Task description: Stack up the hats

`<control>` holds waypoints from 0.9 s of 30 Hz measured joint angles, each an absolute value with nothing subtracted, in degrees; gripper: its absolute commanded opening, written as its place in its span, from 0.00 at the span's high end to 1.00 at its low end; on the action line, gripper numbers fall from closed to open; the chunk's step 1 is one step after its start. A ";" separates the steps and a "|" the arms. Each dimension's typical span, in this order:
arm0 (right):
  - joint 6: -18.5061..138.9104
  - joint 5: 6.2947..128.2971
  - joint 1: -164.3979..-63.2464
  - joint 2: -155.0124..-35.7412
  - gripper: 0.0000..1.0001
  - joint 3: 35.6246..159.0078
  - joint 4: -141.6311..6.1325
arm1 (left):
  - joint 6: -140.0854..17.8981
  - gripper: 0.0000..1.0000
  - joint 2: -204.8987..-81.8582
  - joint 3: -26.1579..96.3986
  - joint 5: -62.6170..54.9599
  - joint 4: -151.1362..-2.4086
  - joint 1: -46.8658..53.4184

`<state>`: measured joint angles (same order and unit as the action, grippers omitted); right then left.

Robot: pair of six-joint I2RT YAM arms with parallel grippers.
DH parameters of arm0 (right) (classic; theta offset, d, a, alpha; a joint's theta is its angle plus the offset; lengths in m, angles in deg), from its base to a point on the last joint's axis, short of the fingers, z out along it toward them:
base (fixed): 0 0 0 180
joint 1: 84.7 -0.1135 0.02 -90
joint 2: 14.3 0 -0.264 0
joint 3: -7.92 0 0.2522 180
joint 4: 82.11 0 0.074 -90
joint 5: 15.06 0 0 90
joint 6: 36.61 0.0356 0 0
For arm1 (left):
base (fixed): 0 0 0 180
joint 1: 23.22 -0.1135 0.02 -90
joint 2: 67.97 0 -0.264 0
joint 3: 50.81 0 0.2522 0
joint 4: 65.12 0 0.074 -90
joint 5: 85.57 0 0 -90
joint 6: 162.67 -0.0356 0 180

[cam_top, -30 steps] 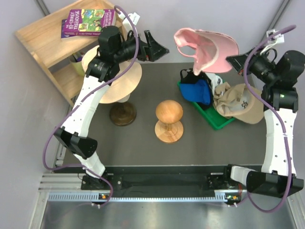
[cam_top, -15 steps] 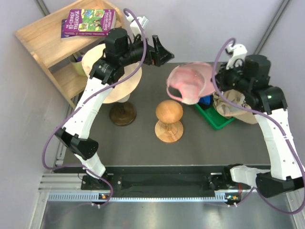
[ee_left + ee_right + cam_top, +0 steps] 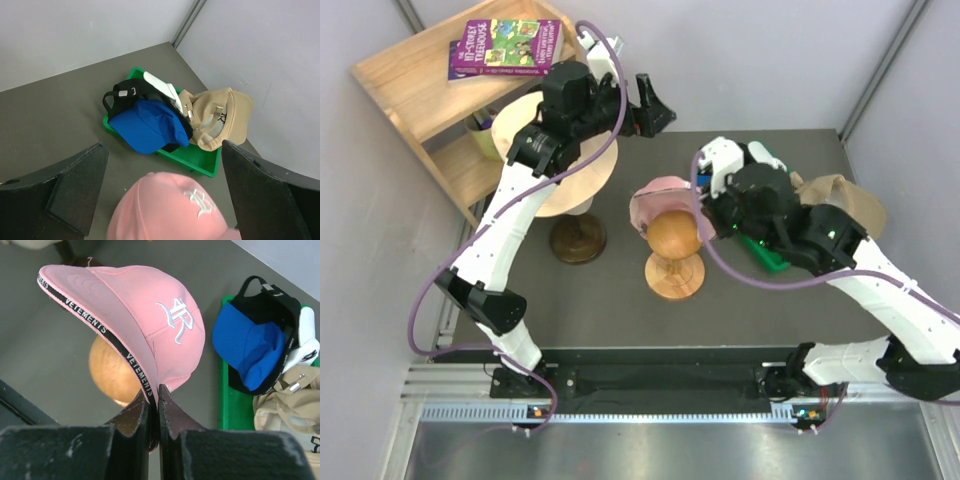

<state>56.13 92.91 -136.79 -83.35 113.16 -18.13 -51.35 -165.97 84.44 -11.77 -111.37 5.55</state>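
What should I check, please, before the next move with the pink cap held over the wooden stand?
1. Grip: right gripper shut on the pink cap at its brim: ok.
2. Top of the wooden stand bare: ok.
3. Cap centred over the stand: cannot tell; they overlap in the top view, but the height is unclear.
4. The left gripper open, apart from the cap: ok.
5. Other hats out of the way: ok; blue cap in the green tray, tan cap at its edge.

The pink cap (image 3: 150,315) is seen as soft matt cloth, stitched in white; the mushroom stand (image 3: 672,238) is shown as smooth polished wood; the green tray (image 3: 197,160) as glossy plastic
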 measured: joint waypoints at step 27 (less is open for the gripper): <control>59.37 116.65 -167.11 -87.72 1.00 97.03 -17.69 | -50.26 0.01 -160.81 75.42 -9.59 -112.57 5.55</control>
<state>59.37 116.65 -167.11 -87.72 97.03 -17.69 -50.26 -160.81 75.42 -9.59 -112.57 5.55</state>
